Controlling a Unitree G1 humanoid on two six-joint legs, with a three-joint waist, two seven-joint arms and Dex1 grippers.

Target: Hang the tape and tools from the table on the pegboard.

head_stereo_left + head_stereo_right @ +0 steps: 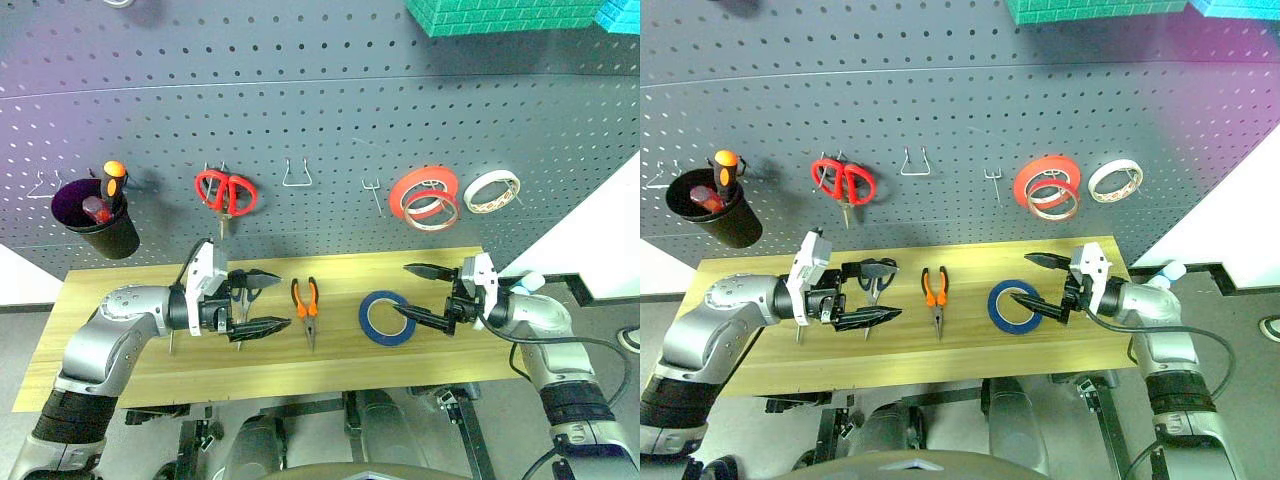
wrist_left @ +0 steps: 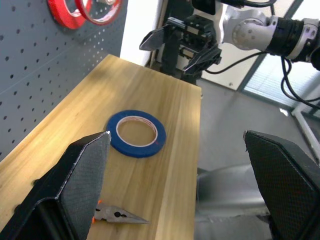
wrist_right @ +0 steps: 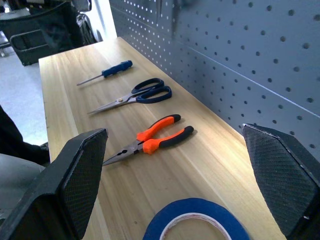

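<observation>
Two grippers, left gripper (image 1: 262, 302) and right gripper (image 1: 422, 295), hover wide open and empty over the table (image 1: 150, 362). Blue tape (image 1: 387, 318), pliers (image 1: 306, 304), scissors (image 3: 135, 96) and screwdriver (image 3: 106, 72) lie mid-table, short of the pegboard (image 1: 300, 100) along its far edge.

Head stereo pair looks down over table (image 1: 420, 350), pegboard (image 1: 300, 110) at 12 o'clock; wrist cams low, facing each other, sharing blue tape (image 2: 135, 133).

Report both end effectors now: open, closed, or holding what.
Left end effector: open, holding nothing.
Right end effector: open, holding nothing.
</observation>
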